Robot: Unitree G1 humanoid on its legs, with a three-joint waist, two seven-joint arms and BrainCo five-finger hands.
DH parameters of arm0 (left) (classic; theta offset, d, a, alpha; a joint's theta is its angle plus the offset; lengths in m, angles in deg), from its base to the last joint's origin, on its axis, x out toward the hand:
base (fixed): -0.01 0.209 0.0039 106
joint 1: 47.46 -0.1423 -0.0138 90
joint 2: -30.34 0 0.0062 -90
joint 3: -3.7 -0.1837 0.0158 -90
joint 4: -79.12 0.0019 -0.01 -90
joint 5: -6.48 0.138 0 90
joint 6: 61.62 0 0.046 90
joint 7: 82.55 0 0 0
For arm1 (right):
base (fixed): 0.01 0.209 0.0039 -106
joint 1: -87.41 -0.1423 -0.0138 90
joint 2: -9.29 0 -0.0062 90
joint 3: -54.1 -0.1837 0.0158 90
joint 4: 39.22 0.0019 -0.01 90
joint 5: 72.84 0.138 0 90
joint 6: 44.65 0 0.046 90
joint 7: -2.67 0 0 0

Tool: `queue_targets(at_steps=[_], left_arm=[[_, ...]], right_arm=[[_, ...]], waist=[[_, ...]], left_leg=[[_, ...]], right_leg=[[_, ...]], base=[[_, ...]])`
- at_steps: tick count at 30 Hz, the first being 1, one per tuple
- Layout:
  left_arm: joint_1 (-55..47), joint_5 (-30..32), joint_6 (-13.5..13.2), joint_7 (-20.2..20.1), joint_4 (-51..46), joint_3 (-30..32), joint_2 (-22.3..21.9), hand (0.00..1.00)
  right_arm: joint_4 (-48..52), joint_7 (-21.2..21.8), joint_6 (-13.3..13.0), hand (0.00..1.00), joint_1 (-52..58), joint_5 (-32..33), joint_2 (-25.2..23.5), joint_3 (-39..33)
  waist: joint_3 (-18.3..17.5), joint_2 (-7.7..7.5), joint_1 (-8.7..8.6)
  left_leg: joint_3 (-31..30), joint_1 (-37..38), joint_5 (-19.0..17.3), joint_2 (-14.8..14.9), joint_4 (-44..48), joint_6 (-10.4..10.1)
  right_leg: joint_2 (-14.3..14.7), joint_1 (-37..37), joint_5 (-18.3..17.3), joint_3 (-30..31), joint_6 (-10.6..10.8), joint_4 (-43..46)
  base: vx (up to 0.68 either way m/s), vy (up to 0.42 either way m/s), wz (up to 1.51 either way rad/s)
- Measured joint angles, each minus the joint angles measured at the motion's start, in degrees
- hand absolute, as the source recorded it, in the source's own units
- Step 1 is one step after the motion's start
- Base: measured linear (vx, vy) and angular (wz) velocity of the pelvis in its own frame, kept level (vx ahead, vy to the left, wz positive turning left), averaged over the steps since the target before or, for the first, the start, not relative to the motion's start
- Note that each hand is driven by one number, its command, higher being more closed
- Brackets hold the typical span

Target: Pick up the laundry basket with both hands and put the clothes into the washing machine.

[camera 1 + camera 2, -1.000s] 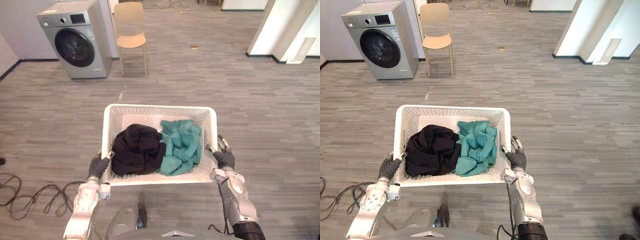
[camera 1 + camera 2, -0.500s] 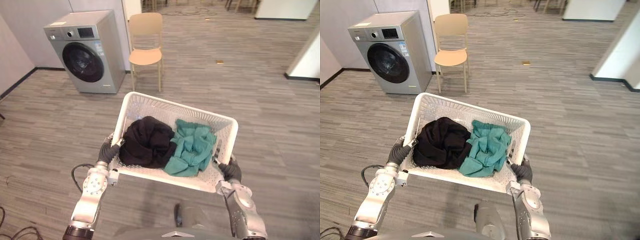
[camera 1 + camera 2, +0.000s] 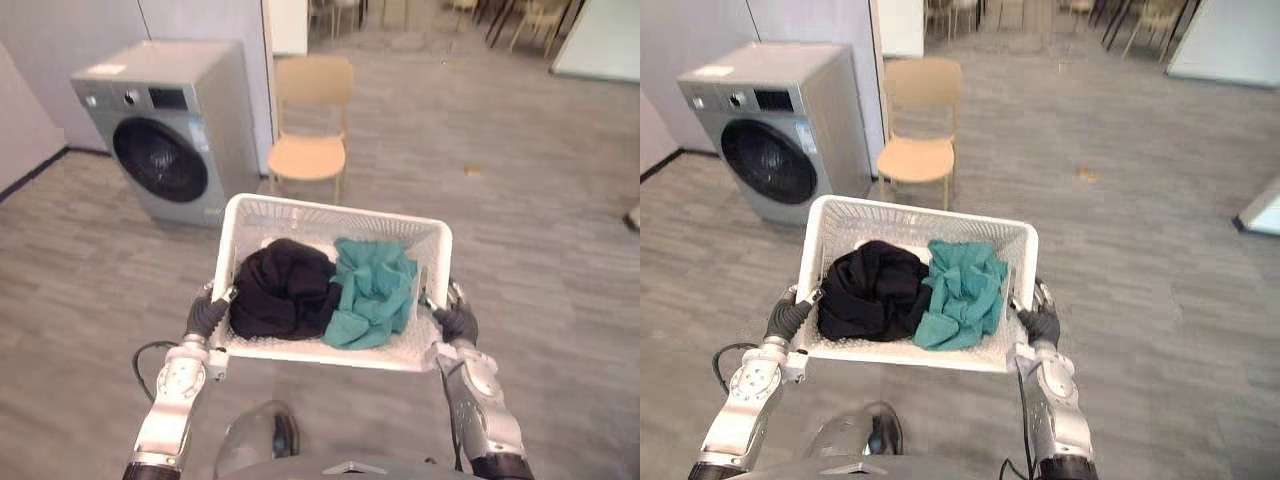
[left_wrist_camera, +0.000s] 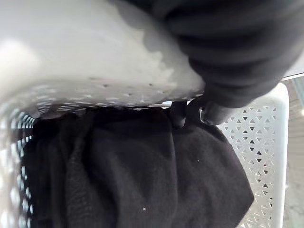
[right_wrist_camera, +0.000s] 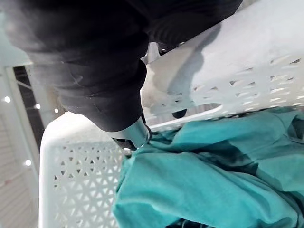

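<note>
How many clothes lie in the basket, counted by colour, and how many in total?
Black cloth: 1
Teal cloth: 1
Total in the basket: 2

Soft, even light fills the room: the grey plank floor [image 3: 560, 300] carries only a faint sheen, and the washing machine [image 3: 165, 130] shows a pale top above a dark door glass. In the left wrist view the rim of the white laundry basket [image 4: 71, 47] is washed out almost blank, while the black garment [image 4: 118, 180] swallows nearly all detail. In the right wrist view small lights [image 5: 5, 99] glint as bright dots, and the teal garment [image 5: 213, 171] is evenly lit, with shade in its folds.
</note>
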Motion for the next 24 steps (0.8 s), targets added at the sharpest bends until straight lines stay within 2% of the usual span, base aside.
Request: queue_targets(at_steps=[1, 2, 3, 4, 5, 6, 7, 8, 9, 10, 11, 12, 13, 14, 15, 16, 17, 18, 19, 20, 21, 22, 23, 24], left_arm=[[-0.02, 0.24, 0.07, -0.03, 0.07, -0.28, 0.02, 1.00], [0.00, 0.93, 0.14, 0.00, 0.20, -0.56, -0.30, 1.00], [0.45, 1.49, 0.20, -0.01, 0.20, -0.95, -0.25, 1.00], [0.81, 1.72, 0.20, -0.02, 0.20, -1.13, -0.21, 1.00], [2.61, 1.96, 0.19, -0.01, 0.20, -1.65, -0.07, 1.00], [3.42, 1.97, 0.18, -0.01, 0.21, -1.68, 0.06, 1.00], [5.16, 1.96, 0.17, -0.05, 0.43, -1.94, 0.85, 1.00], [5.68, 1.96, 0.17, -0.05, 0.55, -2.18, 1.12, 1.00], [5.99, 1.94, 0.14, -0.09, 0.75, -2.26, 1.64, 1.00], [5.88, 1.92, 0.11, -0.09, 0.75, -2.28, 2.28, 1.00], [5.88, 1.90, 0.09, -0.08, 0.88, -2.28, 2.53, 1.00], [6.00, 1.92, -0.05, 0.06, 3.52, -2.23, -0.14, 1.00], [5.97, 2.04, 0.04, 0.14, 3.81, -2.15, -0.66, 1.00], [5.86, 2.09, 0.22, 0.13, 3.81, -2.02, -0.76, 1.00], [5.77, 1.94, 0.21, 0.12, 3.81, -1.10, -1.12, 1.00], [5.24, 1.73, 0.21, 0.13, 3.80, -0.50, -1.20, 1.00], [4.53, 1.26, 0.22, 0.13, 3.80, -0.20, -1.19, 1.00], [2.87, 0.21, 0.19, 0.12, 3.55, 0.17, -1.35, 1.00], [1.31, -0.98, 0.06, 0.09, 3.42, 0.56, -1.92, 1.00], [0.80, -1.32, 0.06, 0.09, 3.42, 0.75, -2.50, 1.00], [0.26, -1.42, 0.06, 0.10, 3.41, 1.10, -3.61, 1.00], [-0.15, -1.40, 0.06, 0.08, 3.41, 1.16, -4.07, 1.00], [-0.31, -1.38, 0.06, 0.08, 3.41, 1.17, -4.13, 1.00], [-0.70, -1.37, 0.07, 0.04, 3.40, 1.25, -4.18, 1.00]], right_arm=[[-0.67, 0.20, 0.02, 1.00, 0.04, 0.00, -0.33, -0.37], [-0.66, 0.20, -0.04, 1.00, 0.63, -0.30, -0.87, -0.79], [-0.21, 0.22, -0.03, 1.00, 1.81, -0.46, -0.93, -0.88], [0.04, 0.28, -0.03, 1.00, 2.61, -0.46, -0.96, -0.78], [1.41, 0.37, -0.04, 1.00, 4.36, -0.43, -1.37, -0.82], [2.05, 0.37, -0.07, 1.00, 4.54, -0.43, -1.48, -0.93], [3.08, 0.37, -0.30, 1.00, 4.34, -0.41, -1.80, -1.33], [3.44, 0.37, -0.31, 1.00, 4.32, -0.41, -1.98, -1.53], [3.55, 0.36, -0.32, 1.00, 4.17, -0.40, -2.17, -1.68], [3.65, 0.36, -0.32, 1.00, 4.21, -0.40, -2.47, -1.60], [3.67, 0.35, -0.31, 1.00, 4.21, -0.40, -2.58, -1.51], [2.63, 0.25, 0.13, 1.00, 3.92, -0.38, -1.57, -1.72], [2.97, 0.25, 0.33, 1.00, 4.08, -0.34, -1.27, -1.89], [4.98, -0.14, 0.43, 1.00, 4.75, -0.18, -1.09, -1.79], [8.59, -0.38, 0.33, 1.00, 5.60, 0.27, -0.92, -1.14], [10.45, -0.49, 0.19, 1.00, 5.65, 0.62, -1.00, -1.03], [11.43, -0.70, 0.06, 1.00, 5.64, 0.76, -1.16, -0.98], [13.00, -0.94, -0.67, 1.00, 5.76, 0.77, -1.23, -0.76], [13.58, -0.94, -1.35, 1.00, 5.74, 0.78, -1.19, -0.69], [13.63, -0.94, -1.52, 1.00, 5.72, 0.78, -1.13, -0.69], [13.52, -0.97, -1.52, 1.00, 5.70, 0.78, -0.83, -0.72], [13.14, -0.97, -1.41, 1.00, 5.58, 0.83, -0.54, -0.71], [13.03, -0.97, -1.37, 1.00, 5.51, 0.83, -0.52, -0.71], [12.45, -0.93, -1.42, 1.00, 5.48, 0.85, -0.48, -0.67]], waist=[[-0.26, -0.47, -0.18], [0.02, 0.59, -0.90], [0.45, 2.82, -2.59], [0.39, 3.77, -3.21], [0.33, 4.96, -4.40], [0.51, 5.24, -4.66], [0.68, 5.13, -5.31], [0.63, 4.84, -5.45], [0.22, 3.92, -5.33], [-0.68, 2.48, -5.32], [-1.09, 1.64, -5.53], [-1.28, 4.49, -5.91], [-1.15, 5.29, -5.83], [-1.04, 7.02, -5.61], [-0.31, 7.74, -4.42], [0.35, 7.66, -3.36], [0.55, 7.34, -2.57], [1.06, 6.39, -1.46], [1.29, 5.56, -1.10], [1.26, 5.45, -0.97], [1.41, 5.13, -0.42], [1.38, 5.35, -0.24], [1.44, 5.56, -0.24], [1.09, 5.71, -0.05]], left_leg=[[-0.22, 2.33, -1.23, -1.41, -1.22, 0.28], [-2.66, 7.38, -2.52, -3.02, -3.76, -0.07], [-6.43, 12.16, -3.57, -2.74, -6.77, -0.28], [-7.90, 14.23, -3.79, -2.25, -8.67, -0.23], [-11.52, 18.97, -3.70, -1.20, -13.71, -0.43], [-12.57, 20.94, -3.39, -0.83, -15.67, -0.96], [-12.63, 24.38, -2.64, 0.15, -18.67, -2.19], [-12.51, 25.70, -2.63, 0.27, -19.39, -2.22], [-12.30, 28.23, -3.11, 0.09, -20.54, -3.29], [-12.38, 30.13, -4.37, -0.73, -20.21, -5.44], [-12.78, 31.15, -5.90, -0.87, -18.55, -7.49], [-13.96, 29.17, -8.82, 2.96, -6.08, -9.05], [-13.95, 26.22, -7.60, 4.95, 2.25, -9.27], [-13.91, 18.74, 1.03, 8.95, 19.62, -9.19], [-13.81, 12.59, 11.05, 13.11, 33.41, -10.75], [-13.04, 9.39, 11.88, 15.61, 41.91, -9.41], [-12.46, 7.83, 11.42, 16.53, 46.24, -8.16], [-11.55, 4.67, 9.90, 16.95, 51.09, -6.25], [-11.28, 0.66, 7.59, 16.50, 51.08, -5.90], [-11.14, -1.36, 6.17, 16.13, 49.35, -5.91], [-10.42, -4.76, 3.48, 15.42, 43.44, -6.31], [-10.05, -7.28, 1.16, 14.20, 33.60, -6.89], [-9.96, -7.96, 0.43, 13.36, 27.63, -7.60], [-10.16, -7.31, 0.46, 11.40, 16.96, -9.64]], right_leg=[[-3.14, -1.85, -0.32, -1.90, -3.50, 4.10], [-5.41, -4.76, -5.55, -4.96, -6.15, 9.59], [-2.96, -7.36, -10.22, -6.47, -5.60, 10.60], [-1.10, -9.40, -11.99, -6.66, -5.07, 9.94], [3.15, -15.55, -15.51, -6.41, -2.03, 4.94], [4.46, -17.74, -16.53, -6.38, -0.75, 1.13], [5.73, -21.30, -16.71, -8.41, 0.00, -14.30], [6.17, -21.80, -15.82, -9.67, -0.09, -21.83], [7.08, -21.52, -10.86, -11.37, 0.08, -38.32], [7.47, -21.51, -5.75, -11.35, -0.84, -46.52], [7.53, -21.86, -1.34, -10.54, -3.75, -46.89], [9.57, -21.15, -2.33, -10.80, -8.70, -40.12], [10.30, -19.48, -5.09, -10.97, -7.69, -39.93], [12.99, -16.51, -7.74, -12.03, -8.49, -39.98], [15.97, -13.22, -10.26, -11.15, -9.25, -40.78], [17.93, -10.00, -11.55, -9.87, -9.96, -41.78], [18.73, -7.94, -12.42, -8.51, -10.36, -42.36], [19.18, -4.11, -14.93, -5.53, -10.65, -43.51], [18.95, -0.98, -16.37, -3.09, -10.00, -44.99], [18.66, 0.15, -16.89, -2.12, -9.68, -45.68], [18.02, 1.99, -17.89, 0.04, -8.87, -46.73], [17.22, 4.10, -18.93, 2.09, -8.25, -48.16], [16.82, 5.16, -19.36, 3.04, -8.02, -48.84], [16.00, 6.19, -19.95, 3.98, -6.72, -49.26]], base=[[0.86, 0.128, 0.55], [0.81, 0.123, 0.78], [0.77, 0.106, 0.97], [0.87, 0.044, 1.31], [0.72, -0.015, 1.05], [0.89, -0.063, 1.28], [0.62, -0.075, 0.83], [0.77, -0.110, 0.85], [0.80, -0.144, 0.52], [0.81, -0.169, 0.51], [0.97, -0.257, 0.58], [0.64, -0.188, 0.48], [0.89, -0.252, 0.42], [0.71, -0.182, -0.10], [0.99, -0.244, -0.46], [0.69, -0.154, -0.79], [0.64, -0.104, -1.05], [0.61, -0.040, -1.09], [0.59, -0.008, -0.99], [0.57, 0.064, -0.88], [0.56, 0.140, -0.84], [0.57, 0.177, -0.83], [0.58, 0.232, -0.69], [0.48, 0.204, -0.72]])
